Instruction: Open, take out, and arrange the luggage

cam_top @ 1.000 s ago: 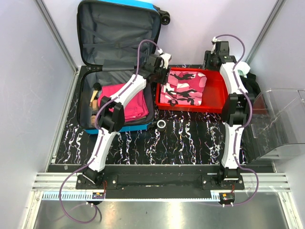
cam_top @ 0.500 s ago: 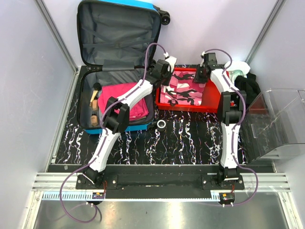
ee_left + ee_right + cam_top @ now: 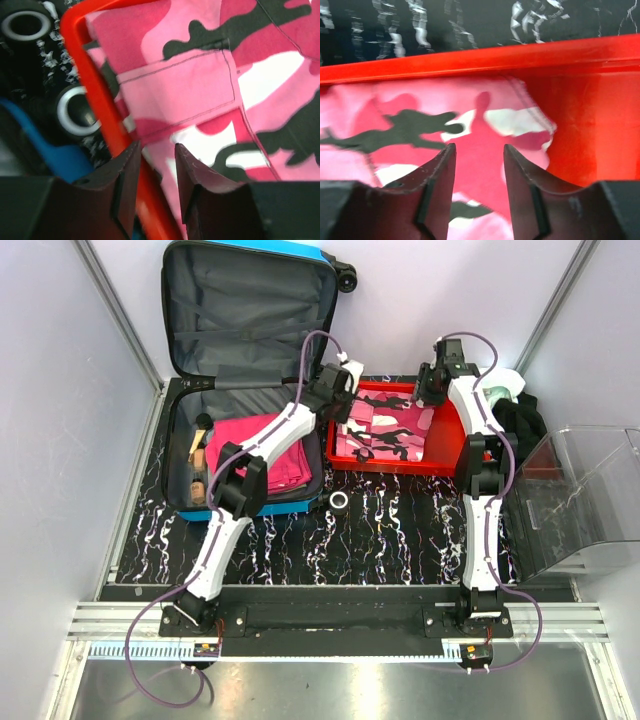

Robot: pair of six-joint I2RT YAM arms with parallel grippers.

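Left gripper (image 3: 155,150) and right gripper (image 3: 479,150), jaws parted and empty, over camo cloth (image 3: 385,430) in red tray (image 3: 395,468); luggage (image 3: 250,320) sits left of the tray, left gripper nearer.

**Table layout, top view.**
The luggage (image 3: 250,360) lies open in the upper left of the frame, with its lid standing behind its base and a folded cloth (image 3: 275,455) in the base. Just right of it sits a tray (image 3: 445,447) holding a folded garment (image 3: 385,435). A tape roll (image 3: 339,502) lies on the table (image 3: 400,540) below the gap between them. A bin (image 3: 590,490) stands at the right edge.
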